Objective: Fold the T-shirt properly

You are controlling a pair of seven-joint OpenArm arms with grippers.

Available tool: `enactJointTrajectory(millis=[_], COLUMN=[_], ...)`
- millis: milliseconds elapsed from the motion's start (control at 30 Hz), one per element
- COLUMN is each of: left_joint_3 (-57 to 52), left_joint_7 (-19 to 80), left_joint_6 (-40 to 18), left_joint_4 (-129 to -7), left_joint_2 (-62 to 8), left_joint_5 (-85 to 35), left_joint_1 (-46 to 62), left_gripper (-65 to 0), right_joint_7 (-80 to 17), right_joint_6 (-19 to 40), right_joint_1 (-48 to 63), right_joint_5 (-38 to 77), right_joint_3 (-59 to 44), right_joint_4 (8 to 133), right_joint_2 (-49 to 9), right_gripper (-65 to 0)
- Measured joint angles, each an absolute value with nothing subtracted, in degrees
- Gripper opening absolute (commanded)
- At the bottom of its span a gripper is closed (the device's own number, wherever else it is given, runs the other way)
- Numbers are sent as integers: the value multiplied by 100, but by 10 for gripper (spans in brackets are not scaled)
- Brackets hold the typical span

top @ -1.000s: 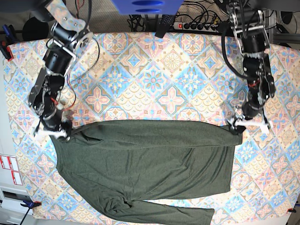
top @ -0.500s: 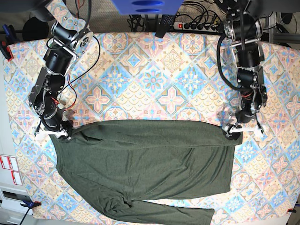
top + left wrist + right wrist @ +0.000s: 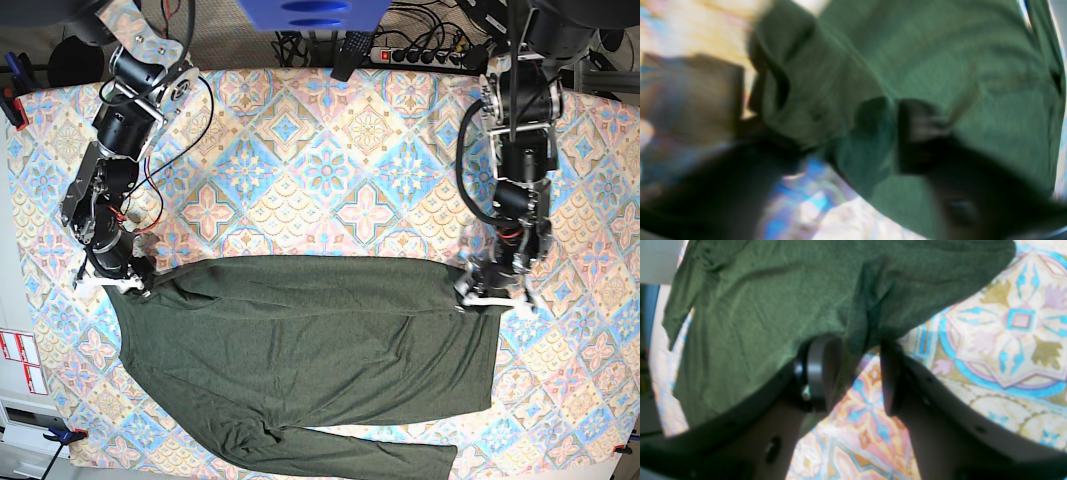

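The dark olive-green T-shirt (image 3: 310, 360) lies spread over the front half of the patterned table, with one sleeve (image 3: 350, 455) along the front edge. My right gripper (image 3: 120, 283) is at the shirt's far left corner. In the right wrist view the gripper (image 3: 857, 350) is part open at the edge of the shirt (image 3: 750, 306). My left gripper (image 3: 487, 295) is at the shirt's far right corner. The left wrist view is blurred, and the gripper (image 3: 887, 133) is closing on a fold of green cloth (image 3: 940, 60).
The patterned tablecloth (image 3: 330, 170) covers the table. A power strip (image 3: 420, 55) and cables lie behind the back edge. A blue object (image 3: 310, 12) hangs at the top middle. White labels (image 3: 20, 360) and clamps (image 3: 60, 433) sit at the left edge.
My left gripper has moved left and toward the front, over the shirt's far right corner. My right gripper and its corner have stayed about where they were.
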State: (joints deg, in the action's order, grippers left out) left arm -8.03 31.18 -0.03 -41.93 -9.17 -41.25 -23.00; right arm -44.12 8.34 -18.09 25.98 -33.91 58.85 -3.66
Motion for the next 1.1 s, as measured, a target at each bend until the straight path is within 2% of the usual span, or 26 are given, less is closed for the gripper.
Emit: enactJointTrajectory(millis=[33, 67, 400, 533, 800, 900, 1100], left_joint_3=[-803, -805, -1026, -1033, -1050, -1050, -1050], left_joint_7=[3129, 3129, 3061, 3065, 3059, 3044, 3083], left_joint_6=[-1, -12, -130, -193, -215, -196, -152], left_joint_4=[-4191, -4187, -4189, -4200, -4215, -4252, -4641], left_joint_2=[-919, -919, -934, -1015, -1033, -1033, -1050], left_joint_5=[-4160, -4163, -4246, -4296, -4338, -4318, -4250], left_joint_1=[-2285, -2272, -2126, -2056, -2016, -1986, -1761], left_gripper=[-600, -650, -650, -650, -650, -650, -650], right_joint_7=[-4394, -4344, -4248, -4313, -3909, -3962, -3898], right_joint_6=[834, 832, 819, 768, 884, 703, 812], right_joint_1=[-1841, -1857, -2233, -2300, -2585, -2921, -3017], right_joint_5=[2600, 2585, 2593, 2582, 2672, 2488, 2578], right_joint_3=[-3498, -3594, -3800, -3828, -3795, -3793, -3771], right_joint_4=[5767, 5627, 4563, 4466, 3933, 3697, 3535], right_joint_2=[-370, -384, -797, -766, -740, -781, -716], right_gripper=[-417, -417, -406, -367, -369, -369, -369])
